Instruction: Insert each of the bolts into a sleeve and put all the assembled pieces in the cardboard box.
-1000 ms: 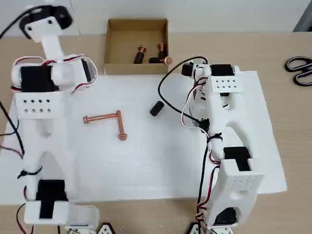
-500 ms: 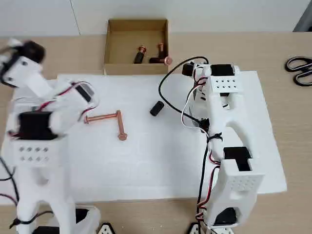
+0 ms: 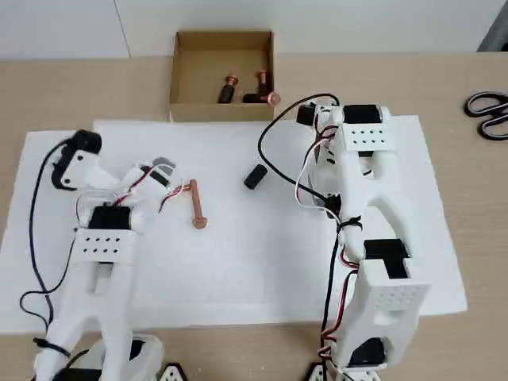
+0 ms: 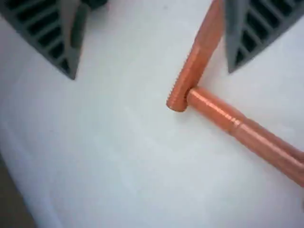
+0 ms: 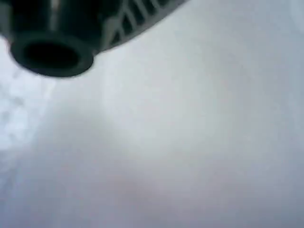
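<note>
Two copper bolts lie on the white sheet (image 3: 262, 262) and meet at a right angle. My left gripper (image 3: 163, 181) is lowered over one bolt (image 4: 202, 52), open, with that shaft beside one grey finger (image 4: 251, 33). The other bolt (image 3: 196, 205) lies free just to the right of it. A loose black sleeve (image 3: 255, 176) rests mid-sheet. My right gripper (image 5: 80, 23) is shut on a second black sleeve (image 5: 51, 56), held low over the sheet with its bore showing. The cardboard box (image 3: 181, 75) at the back holds bolts that sit in black sleeves (image 3: 228, 89).
Scissors (image 3: 488, 111) lie on the wooden table at the far right. The right arm (image 3: 357, 159) stands over the sheet's right half, with its cables looping toward the loose sleeve. The sheet's front half is bare.
The left arm swung from the back left corner down onto the sheet, and its gripper now covers one of the two bolts. The right arm has stayed still.
</note>
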Robot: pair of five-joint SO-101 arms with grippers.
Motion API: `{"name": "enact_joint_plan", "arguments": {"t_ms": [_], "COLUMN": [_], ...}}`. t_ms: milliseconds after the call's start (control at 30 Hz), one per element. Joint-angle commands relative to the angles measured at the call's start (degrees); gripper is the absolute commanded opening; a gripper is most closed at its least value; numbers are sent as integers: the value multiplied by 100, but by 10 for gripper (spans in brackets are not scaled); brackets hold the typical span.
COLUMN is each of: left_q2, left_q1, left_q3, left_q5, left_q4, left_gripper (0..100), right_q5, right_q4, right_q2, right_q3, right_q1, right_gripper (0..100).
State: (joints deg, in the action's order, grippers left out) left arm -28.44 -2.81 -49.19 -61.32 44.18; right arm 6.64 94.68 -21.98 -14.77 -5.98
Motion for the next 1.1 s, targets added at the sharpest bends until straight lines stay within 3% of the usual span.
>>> {"name": "enact_joint_plan", "arguments": {"t_ms": [0,267,500,633,800,1067], "left_q2": [-88,-88,-79,-18,853,2593], "left_q1": [0,-220,-308,-308,-334,-334], "left_q3": [-171,-198,1226,1692,2141,4004], "left_q5": [-44,-53,-53,-149,-501,-615], "left_q4": [-352,-264,1486,1820,1934,3473], "left_gripper": [172,167,167,167,167,169], "right_q5": [-62,-62,-62,-70,-70,-70], "right_q4": [48,48,40,31,48,48], "right_q2": [84,84,84,84,84,84], "right_q3": [-255,-255,-255,-255,-255,-255], "right_q1": [13,13,4,4,-154,-180], "right_gripper": [6,6,6,6,6,6]}}
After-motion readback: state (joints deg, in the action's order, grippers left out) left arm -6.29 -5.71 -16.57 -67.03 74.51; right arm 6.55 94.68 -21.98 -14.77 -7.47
